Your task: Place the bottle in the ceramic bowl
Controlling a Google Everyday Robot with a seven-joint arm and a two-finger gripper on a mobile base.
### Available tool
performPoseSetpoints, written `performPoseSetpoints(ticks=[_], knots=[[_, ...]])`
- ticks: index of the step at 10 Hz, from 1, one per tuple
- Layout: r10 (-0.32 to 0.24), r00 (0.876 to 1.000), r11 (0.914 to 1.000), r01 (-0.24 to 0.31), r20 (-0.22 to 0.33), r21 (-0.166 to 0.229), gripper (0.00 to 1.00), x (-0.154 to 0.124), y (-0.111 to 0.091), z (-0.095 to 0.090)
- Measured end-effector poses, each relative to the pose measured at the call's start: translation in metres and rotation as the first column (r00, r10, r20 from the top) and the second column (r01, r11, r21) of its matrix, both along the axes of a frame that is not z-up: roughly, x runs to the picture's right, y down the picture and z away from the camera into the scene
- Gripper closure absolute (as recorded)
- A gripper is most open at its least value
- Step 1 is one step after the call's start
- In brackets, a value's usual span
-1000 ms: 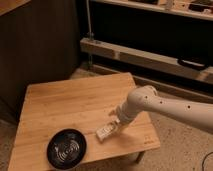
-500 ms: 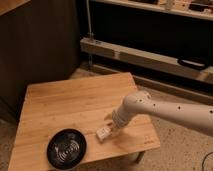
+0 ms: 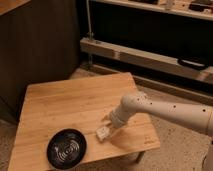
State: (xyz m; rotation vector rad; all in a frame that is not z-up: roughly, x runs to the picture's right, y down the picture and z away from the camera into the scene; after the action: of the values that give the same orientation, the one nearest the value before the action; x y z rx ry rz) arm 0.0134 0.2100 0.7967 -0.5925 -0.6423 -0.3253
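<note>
Well, starting at the left, the bowl [image 3: 67,147] is sitting near the front left corner of the table [image 3: 65,100], holding nothing and staying just where it was a second ago. Just to its right, the bottle [image 3: 103,133] is lying close to the bowl's rim but apart from it. It is barely shifting from one picture to the next, so it is not travelling yet. I am not able to say whether it is resting on the wood or hanging a hair above it.

Moving right again, the gripper [image 3: 111,125] is sitting right at the bottle's far end, touching it or nearly so. It is still open, not yet closed on the bottle.

Further right, the arm [image 3: 165,110] is the thing that is changing: its wrist end is coming lower and leaning further in toward the bottle than a second ago. I am reading that as settling into the pick-up, not carrying. So I am judging the task as still in its early part, with the lift and the short trip left over the rim still waiting
</note>
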Motion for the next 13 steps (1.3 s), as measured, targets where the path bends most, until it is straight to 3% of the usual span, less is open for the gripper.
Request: performPoseSetpoints(ticks=[3, 6, 10, 13], knots=[[-0.056, 0.998, 0.9981, 0.057, 0.022, -0.026, 0.67, -0.009, 0.003, 0.000], [-0.136, 0.988, 0.9893, 0.139, 0.075, -0.044, 0.96, -0.021, 0.003, -0.004], [-0.174, 0.979, 0.9819, 0.180, 0.106, -0.058, 1.00, -0.033, 0.000, -0.010], [-0.102, 0.992, 0.9940, 0.105, 0.072, -0.032, 1.00, -0.026, -0.027, -0.028]])
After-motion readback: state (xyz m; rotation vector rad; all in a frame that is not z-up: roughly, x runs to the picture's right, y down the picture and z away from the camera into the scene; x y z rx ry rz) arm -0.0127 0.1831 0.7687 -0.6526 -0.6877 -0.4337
